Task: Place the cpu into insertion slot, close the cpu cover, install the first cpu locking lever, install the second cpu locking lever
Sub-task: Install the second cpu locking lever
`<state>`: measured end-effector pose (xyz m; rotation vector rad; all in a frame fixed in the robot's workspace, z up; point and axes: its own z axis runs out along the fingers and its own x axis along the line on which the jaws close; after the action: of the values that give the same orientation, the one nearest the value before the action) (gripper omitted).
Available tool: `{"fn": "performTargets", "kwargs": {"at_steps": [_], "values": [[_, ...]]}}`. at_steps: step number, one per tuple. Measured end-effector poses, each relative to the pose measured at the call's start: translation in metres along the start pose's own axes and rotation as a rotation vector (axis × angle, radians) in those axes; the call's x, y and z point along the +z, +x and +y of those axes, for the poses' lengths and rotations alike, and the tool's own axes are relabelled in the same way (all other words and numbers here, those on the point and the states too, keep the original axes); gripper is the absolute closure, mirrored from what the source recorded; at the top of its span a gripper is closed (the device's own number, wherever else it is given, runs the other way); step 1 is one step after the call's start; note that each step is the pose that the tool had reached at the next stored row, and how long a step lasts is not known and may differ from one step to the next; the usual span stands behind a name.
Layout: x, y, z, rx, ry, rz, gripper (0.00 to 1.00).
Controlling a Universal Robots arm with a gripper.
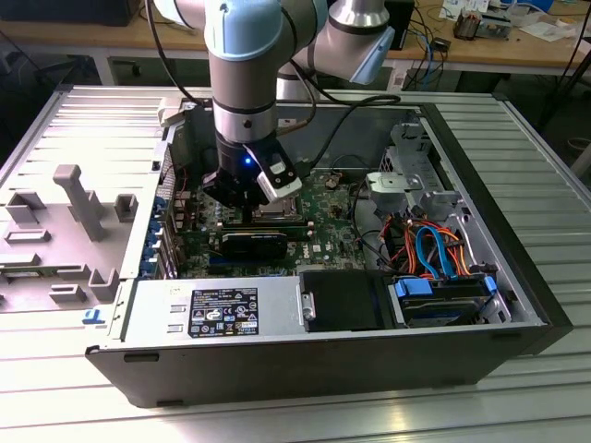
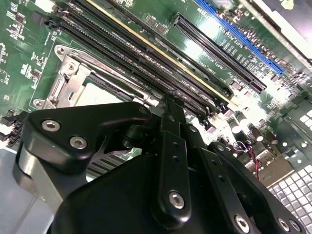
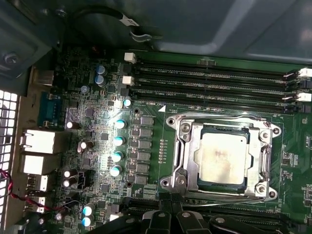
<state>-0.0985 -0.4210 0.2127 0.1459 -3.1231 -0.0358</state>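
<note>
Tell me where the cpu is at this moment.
In the first wrist view, the cpu sits in the insertion slot, framed by the cpu cover, beside the memory slots.

One cpu [image 3: 222, 157] sits under one cpu cover [image 3: 189, 157], in one insertion slot [image 3: 261, 192]. Four long memory slots [image 3: 209, 82] run alongside. One arm [image 1: 242, 69] carries one pincer [image 1: 242, 196].

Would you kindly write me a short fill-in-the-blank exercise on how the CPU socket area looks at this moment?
1. The cpu lies inside the insertion ____.
2. The silver cpu cover is ____ down over the chip, which shows through its square window.
3. The motherboard around the socket is coloured ____.
4. In the exterior view the gripper hangs inside the open computer ____.

Missing words: slot; closed; green; case
</note>
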Motion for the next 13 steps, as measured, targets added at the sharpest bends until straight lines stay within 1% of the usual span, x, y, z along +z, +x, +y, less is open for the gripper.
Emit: {"fn": "performTargets", "kwargs": {"at_steps": [6, 7, 9, 10, 13], "values": [[0.0017, 0.0001, 0.0008, 0.000, -0.0028, -0.0002, 0.89], [0.0020, 0.0003, 0.0009, 0.000, -0.0078, -0.0008, 0.89], [0.0023, 0.0007, 0.0009, -0.001, -0.0221, -0.0022, 0.89], [0.0023, 0.0008, 0.0009, -0.001, -0.0275, -0.0026, 0.89], [0.0025, 0.0009, 0.0010, -0.001, -0.0343, -0.0034, 0.89]]}}
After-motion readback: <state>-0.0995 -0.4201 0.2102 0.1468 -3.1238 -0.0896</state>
